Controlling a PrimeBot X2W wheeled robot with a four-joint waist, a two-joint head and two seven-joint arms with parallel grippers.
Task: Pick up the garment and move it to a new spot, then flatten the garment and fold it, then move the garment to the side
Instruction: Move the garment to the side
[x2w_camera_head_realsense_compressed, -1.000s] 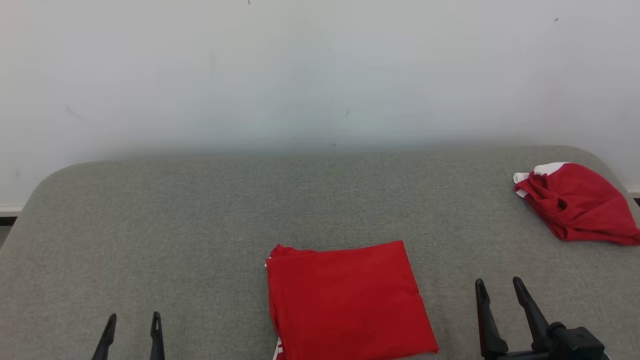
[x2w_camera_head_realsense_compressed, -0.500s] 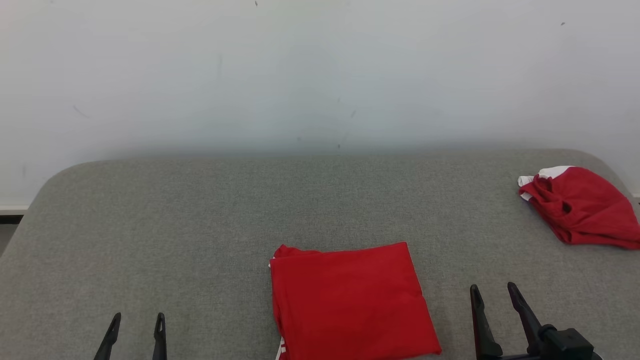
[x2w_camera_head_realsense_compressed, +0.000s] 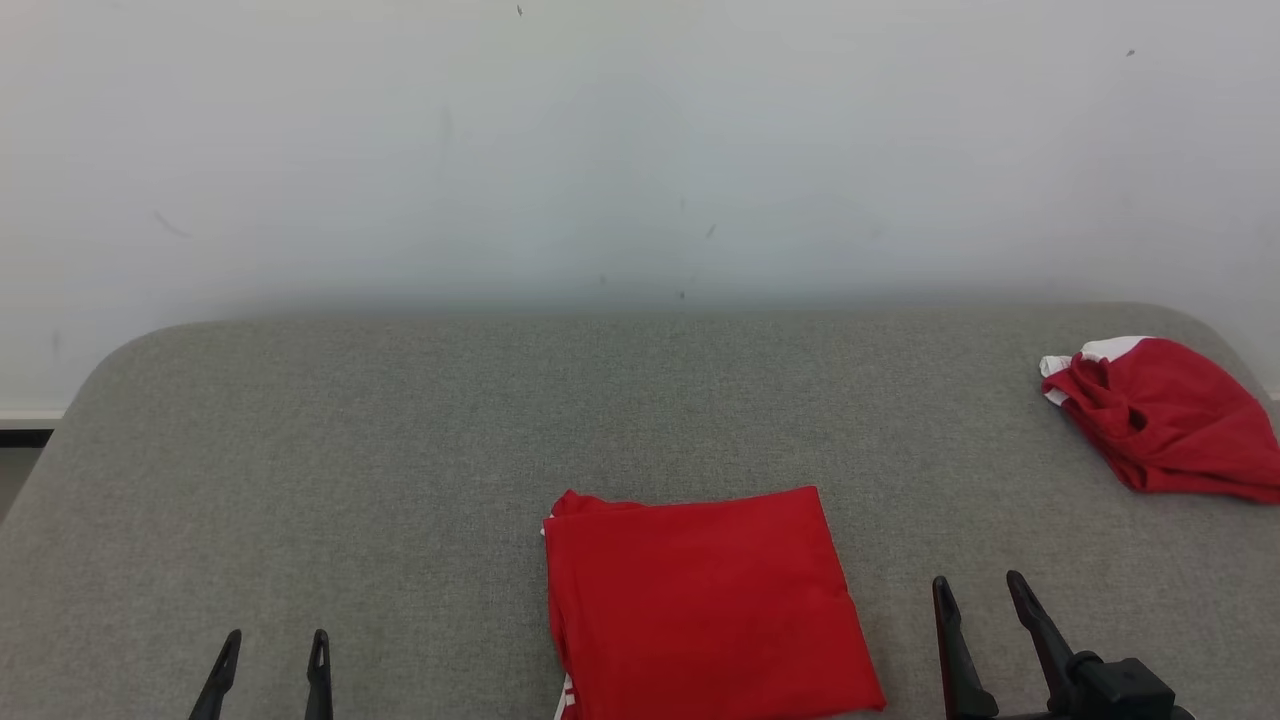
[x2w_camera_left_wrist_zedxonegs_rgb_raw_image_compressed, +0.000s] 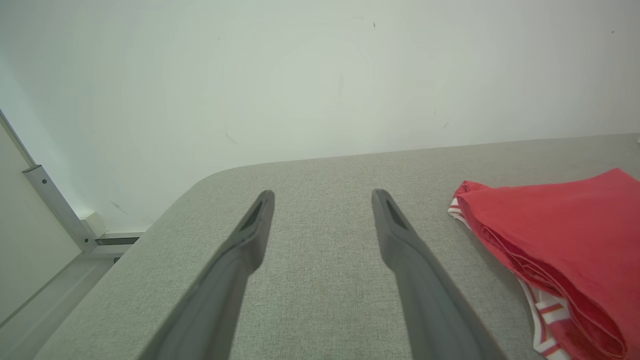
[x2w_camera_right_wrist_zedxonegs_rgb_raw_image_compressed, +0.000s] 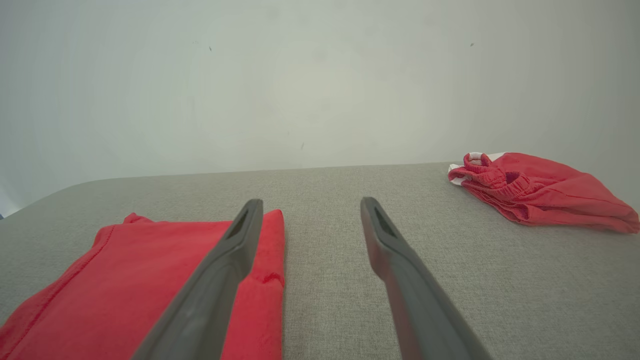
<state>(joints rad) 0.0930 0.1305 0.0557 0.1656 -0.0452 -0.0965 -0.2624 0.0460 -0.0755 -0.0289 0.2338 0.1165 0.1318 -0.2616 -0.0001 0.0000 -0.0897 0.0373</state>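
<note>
Over the last second the head view has drifted a little, so the small shift of everything on the grey fabric-covered desk (x2w_camera_head_realsense_compressed: 400, 450) is the camera's, not the cloth's. The real change is my right gripper (x2w_camera_head_realsense_compressed: 975, 582), which has sunk a little and shifted slightly left. My left gripper (x2w_camera_head_realsense_compressed: 276, 640) has barely moved. Both have their fingers apart and hold nothing. The folded red square garment (x2w_camera_head_realsense_compressed: 705, 600) lies flat at near centre between them, so I judge the folding done and the move to the side still to come. The left wrist view adds a red-and-white striped layer (x2w_camera_left_wrist_zedxonegs_rgb_raw_image_compressed: 542, 310) peeking out under the garment's left edge. The right wrist view shows the gathered elastic waistband (x2w_camera_right_wrist_zedxonegs_rgb_raw_image_compressed: 492, 177) of the crumpled red-and-white garment (x2w_camera_head_realsense_compressed: 1165, 415) at far right.
</note>
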